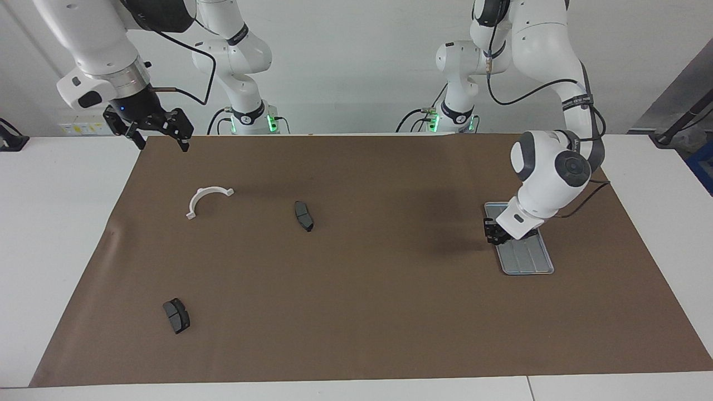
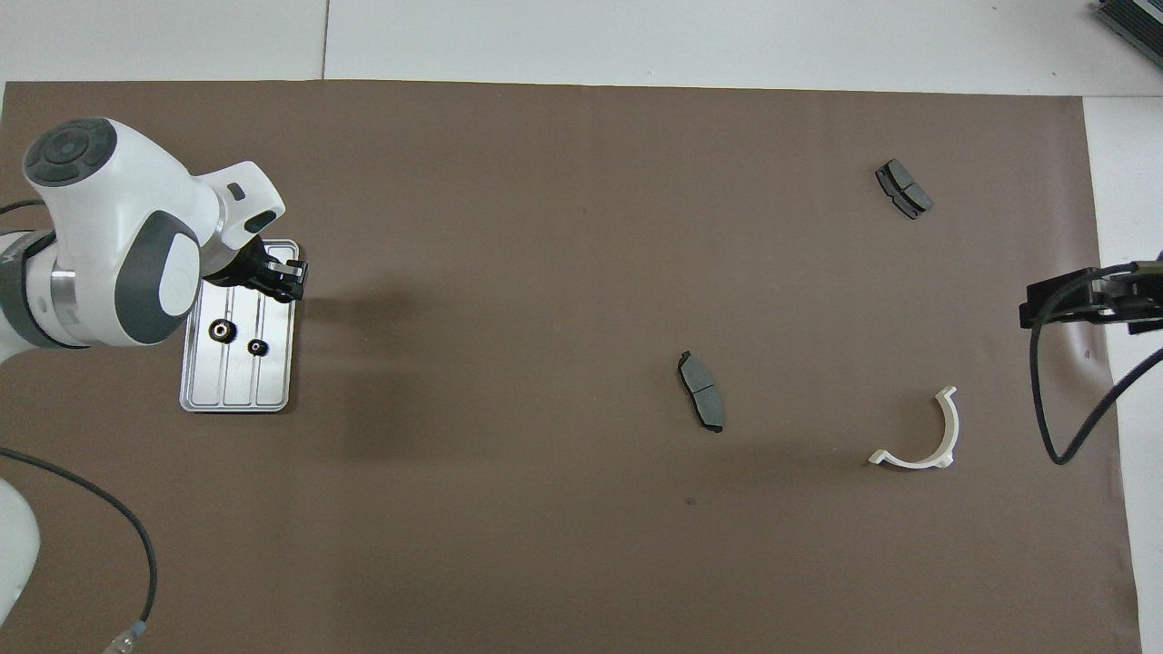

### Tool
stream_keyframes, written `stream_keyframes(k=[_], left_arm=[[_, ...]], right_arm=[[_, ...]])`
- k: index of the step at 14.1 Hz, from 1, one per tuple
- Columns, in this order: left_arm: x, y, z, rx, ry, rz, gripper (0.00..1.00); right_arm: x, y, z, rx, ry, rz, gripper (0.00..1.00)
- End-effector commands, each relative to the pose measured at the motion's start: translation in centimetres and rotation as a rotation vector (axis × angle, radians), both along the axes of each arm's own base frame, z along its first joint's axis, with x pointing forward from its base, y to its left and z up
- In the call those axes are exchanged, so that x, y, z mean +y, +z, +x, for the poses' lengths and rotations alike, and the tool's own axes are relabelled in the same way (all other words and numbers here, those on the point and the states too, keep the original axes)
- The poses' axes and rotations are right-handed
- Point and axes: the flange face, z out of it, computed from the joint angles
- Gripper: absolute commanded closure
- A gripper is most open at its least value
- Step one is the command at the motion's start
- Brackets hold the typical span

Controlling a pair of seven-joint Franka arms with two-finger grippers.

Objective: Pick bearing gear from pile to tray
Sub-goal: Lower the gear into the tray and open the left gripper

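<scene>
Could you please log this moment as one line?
left gripper: over tray edge, closed on small black part | right gripper: open, waiting over mat corner | tray: two gears

Brown mat on a white table, with odds and ends at the margins.

A brown mat [image 1: 356,312] spreads beneath the jaws of the left gripper [image 1: 493,234] and reaches as far as the jaws of the right gripper [image 1: 157,142], which hang over its edge; a small crease [image 1: 111,231] marks that edge, below the right jaws in the facing view. The white table [image 1: 55,223] shows around the mat, with a seam [image 2: 325,41] well apart from both pairs of jaws. A black fixture [image 1: 11,142] sits on the table outward of the right jaws. A grey slanted panel [image 1: 674,100] stands outward of the left jaws, at that arm's end.
</scene>
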Motion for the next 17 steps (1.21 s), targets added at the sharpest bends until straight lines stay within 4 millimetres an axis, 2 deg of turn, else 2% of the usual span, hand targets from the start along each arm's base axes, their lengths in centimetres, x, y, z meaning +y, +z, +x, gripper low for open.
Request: stream_keyframes(k=[1, 5, 9, 10, 12, 13, 16, 17], left_arm=[[0.3, -0.4, -1.6, -0.033, -0.024, -0.014, 1.00], [3.5, -1.5, -2.0, -0.071, 0.025, -0.011, 1.00], [4.3, -1.9, -2.0, -0.091, 0.043, -0.010, 0.99], [4.4, -1.8, -2.0, -0.092, 0.051, -0.009, 0.83], [4.4, -1.5, -1.7, -0.099, 0.060, -0.010, 0.41], [4.4, -1.2, -1.4, -0.105, 0.069, -0.011, 0.28], [4.3, 0.2, -0.7, -0.109, 0.075, -0.011, 0.08], [4.2, 0.9, -0.5, -0.109, 0.073, -0.012, 0.06]], right_arm=[[-0.1, 0.2, -0.5, 0.004, 0.018, 0.007, 0.00], [-0.1, 0.2, -0.5, 0.004, 0.020, 0.007, 0.00], [-0.1, 0.2, -0.5, 0.004, 0.020, 0.007, 0.00], [-0.1, 0.2, -0.5, 0.004, 0.020, 0.007, 0.00], [-0.1, 0.3, -0.5, 0.002, 0.020, 0.007, 0.00], [-0.1, 0.2, -0.5, 0.004, 0.020, 0.007, 0.00], [-0.1, 0.2, -0.5, 0.005, 0.020, 0.007, 0.00], [-0.1, 0.2, -0.5, 0.004, 0.020, 0.007, 0.00]])
